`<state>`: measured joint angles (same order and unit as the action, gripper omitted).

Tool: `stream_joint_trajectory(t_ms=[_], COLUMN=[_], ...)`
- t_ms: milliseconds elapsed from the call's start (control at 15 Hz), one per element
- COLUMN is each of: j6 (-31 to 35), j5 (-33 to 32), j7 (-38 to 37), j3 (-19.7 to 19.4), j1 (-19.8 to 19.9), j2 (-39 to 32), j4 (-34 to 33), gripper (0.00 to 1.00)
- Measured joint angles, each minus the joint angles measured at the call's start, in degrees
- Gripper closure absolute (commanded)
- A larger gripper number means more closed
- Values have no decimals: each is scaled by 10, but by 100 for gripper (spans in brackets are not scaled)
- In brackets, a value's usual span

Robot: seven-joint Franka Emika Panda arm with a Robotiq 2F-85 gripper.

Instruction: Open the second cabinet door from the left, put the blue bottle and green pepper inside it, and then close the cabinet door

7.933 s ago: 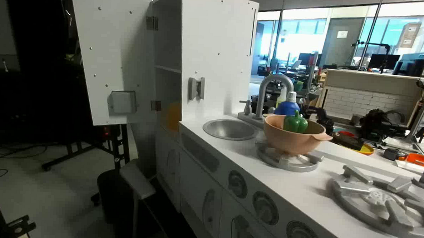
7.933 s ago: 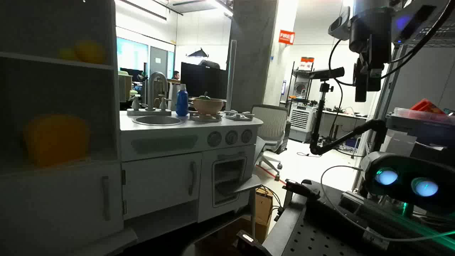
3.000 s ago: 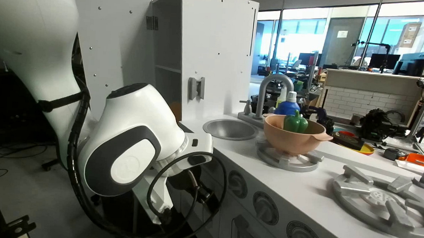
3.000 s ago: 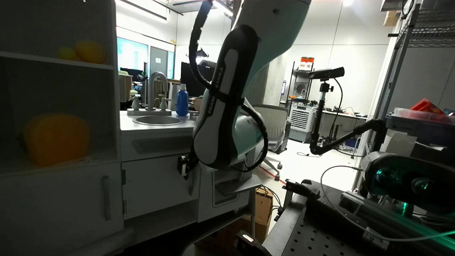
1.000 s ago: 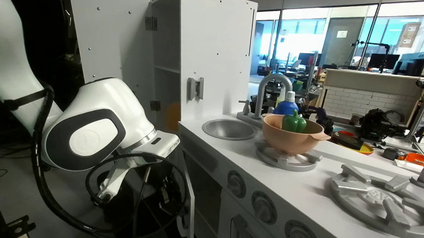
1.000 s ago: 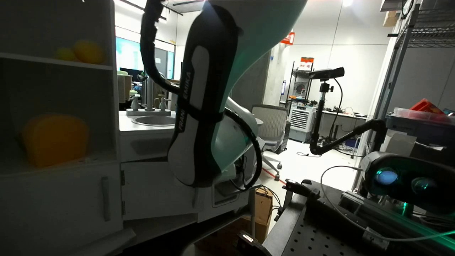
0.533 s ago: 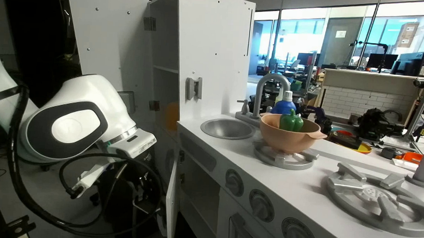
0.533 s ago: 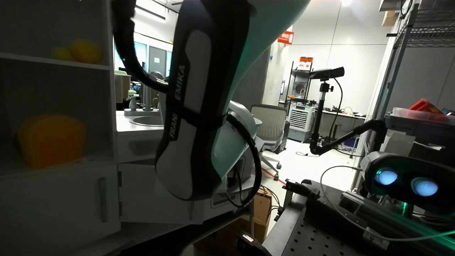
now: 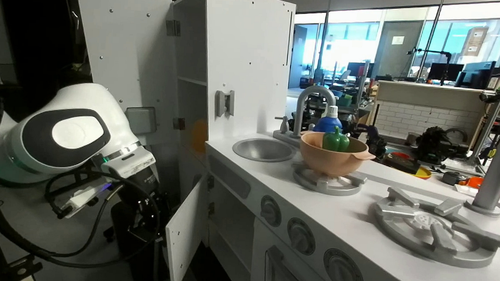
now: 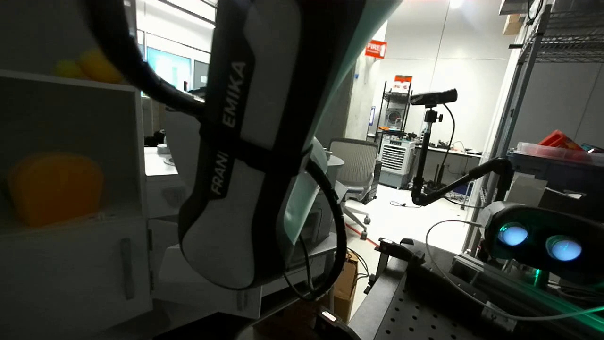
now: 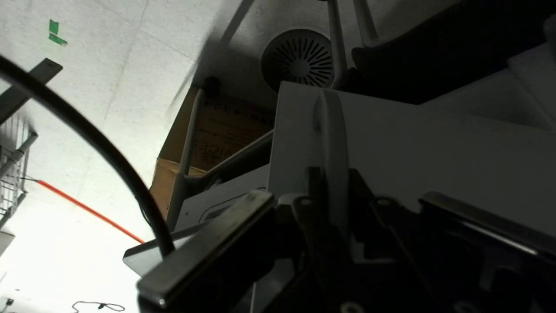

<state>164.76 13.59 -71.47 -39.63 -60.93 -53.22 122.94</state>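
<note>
My gripper (image 11: 333, 180) is shut on the grey handle (image 11: 334, 143) of the second cabinet door, one dark finger on each side of it. This white door (image 9: 187, 230) stands swung outward, and the shelf space (image 9: 233, 224) behind it shows. In an exterior view the arm is left of the door with the wrist low; the fingertips are hard to make out there. The blue bottle (image 9: 328, 123) stands on the counter behind the tan bowl, partly covered by it. Inside that bowl sits the green pepper (image 9: 335, 141). The arm hides both from the view along the cabinet fronts (image 10: 75, 274).
The tan bowl (image 9: 329, 158) rests on a burner beside the sink (image 9: 264, 150) and faucet (image 9: 315, 92). A tall upper door (image 9: 127, 46) hangs open behind the arm. A cardboard box (image 11: 230, 130) and thin legs are near the door's free edge. A loose cable (image 11: 100, 143) loops from the arm.
The arm came in, took the handle and pulled the cabinet door from closed to well outward. Over the last second arm and door edge moved left; the kitchen shifted slightly left in both exterior views.
</note>
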Motion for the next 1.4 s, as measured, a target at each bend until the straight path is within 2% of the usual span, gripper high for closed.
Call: stream_joint_trajectory(t_ms=[67, 267, 467, 533, 933, 1133, 1400], j6=[-12, -48, -65, -73, -115, -144, -219], j5=[-12, -61, -109, -124, -184, -194, -201], j7=[-22, -33, -29, -26, 16, 106, 258], j3=[1, 33, 80, 93, 152, 204, 267], j1=[-4, -16, -23, -22, 17, 69, 147], j2=[2, 17, 23, 23, 23, 42, 125], j4=[-4, -33, -100, -122, -218, -246, -244], gripper=[55, 31, 5, 1, 0, 0, 0])
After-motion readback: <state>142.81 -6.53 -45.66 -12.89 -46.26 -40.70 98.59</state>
